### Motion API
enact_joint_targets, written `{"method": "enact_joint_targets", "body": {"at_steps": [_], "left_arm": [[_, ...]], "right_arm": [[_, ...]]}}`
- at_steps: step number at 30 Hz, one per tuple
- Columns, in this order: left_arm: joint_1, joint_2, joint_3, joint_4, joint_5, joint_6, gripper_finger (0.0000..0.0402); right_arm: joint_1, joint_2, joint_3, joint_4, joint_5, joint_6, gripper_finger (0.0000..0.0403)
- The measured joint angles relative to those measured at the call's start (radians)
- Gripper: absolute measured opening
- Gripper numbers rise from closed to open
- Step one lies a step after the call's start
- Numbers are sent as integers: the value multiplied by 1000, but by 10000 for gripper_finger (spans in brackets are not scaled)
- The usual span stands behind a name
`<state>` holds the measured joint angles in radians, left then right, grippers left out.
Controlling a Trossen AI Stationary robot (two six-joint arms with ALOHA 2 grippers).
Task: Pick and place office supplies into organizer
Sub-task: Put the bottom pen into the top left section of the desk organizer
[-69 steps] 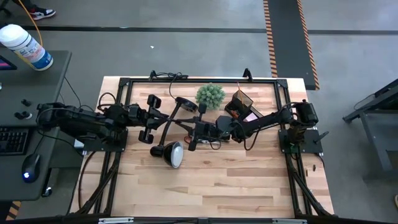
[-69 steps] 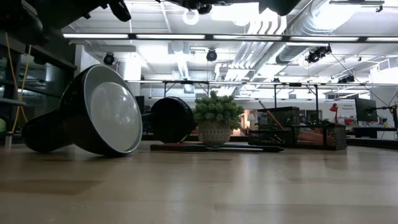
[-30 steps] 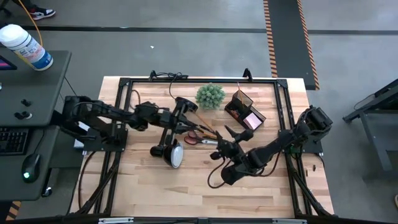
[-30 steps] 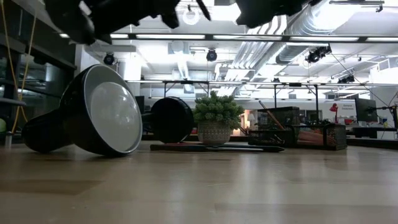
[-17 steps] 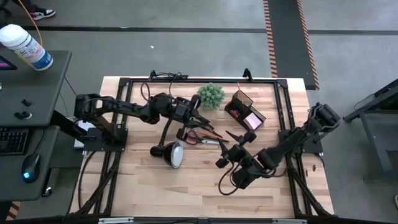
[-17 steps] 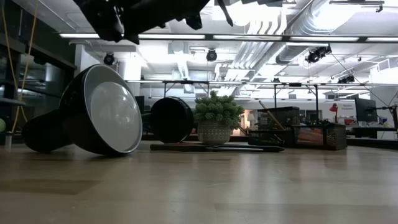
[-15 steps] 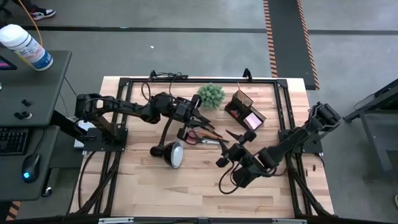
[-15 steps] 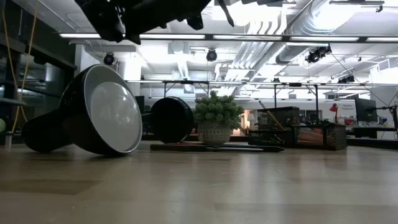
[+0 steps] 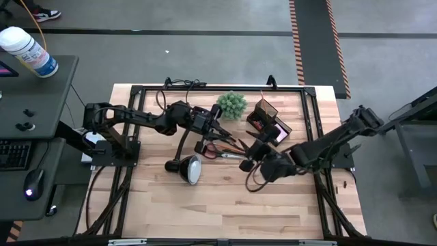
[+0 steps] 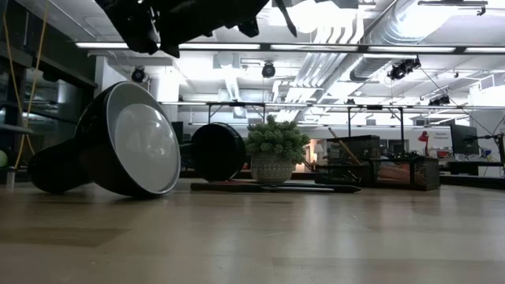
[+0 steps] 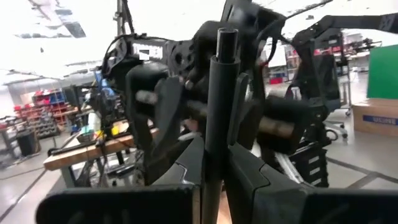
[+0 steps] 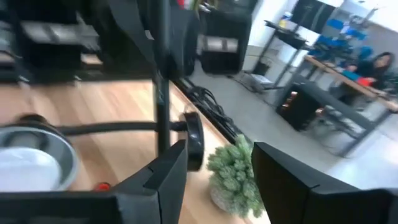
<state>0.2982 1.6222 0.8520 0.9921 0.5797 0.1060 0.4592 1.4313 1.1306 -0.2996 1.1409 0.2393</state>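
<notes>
My left gripper (image 9: 217,127) hovers over the lamp's base near the table's far middle, shut on a dark pen (image 11: 219,93), which also shows as a thin upright rod (image 12: 160,81). Red-handled scissors (image 9: 212,153) and orange pencils (image 9: 229,141) lie flat on the wood just right of it. The dark organizer (image 9: 266,115) stands at the far right, with a pink pad (image 9: 278,130) at its near end. My right gripper (image 9: 254,153) hangs open above the table, right of the scissors, with nothing between its fingers (image 12: 168,180). My left gripper pinches the dark pen's shaft (image 11: 214,134) between its two fingers. The fingers come about level from the table's left and lie across the pen. The pen stands roughly upright, its capped end (image 11: 227,37) above the fingers, clear of the table; its lower part is hidden by the fingers.
A black gooseneck lamp lies on its side, its head (image 9: 189,169) near the table's middle and its round base (image 12: 193,140) under my left gripper. A green plant (image 9: 231,104) stands at the far edge. The near half of the table (image 9: 225,212) is bare wood.
My left gripper has gone toward the plant at the far edge, still shut, then kept still. My right arm has risen and swung toward the far right, bringing its gripper nearer the organizer.
</notes>
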Motion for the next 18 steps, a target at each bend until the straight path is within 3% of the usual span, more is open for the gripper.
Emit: {"method": "enact_joint_targets", "body": {"at_steps": [7, 15, 18], "left_arm": [[48, 0, 17, -11, 97, -21, 19], [42, -1, 52, -46, 157, -35, 19], [41, -2, 52, -45, 172, -35, 19]], "right_arm": [[-46, -27, 0, 97, -239, -85, 163], [-120, -17, 0, 139, -259, -139, 161], [-138, -18, 0, 184, -332, -169, 162]]}}
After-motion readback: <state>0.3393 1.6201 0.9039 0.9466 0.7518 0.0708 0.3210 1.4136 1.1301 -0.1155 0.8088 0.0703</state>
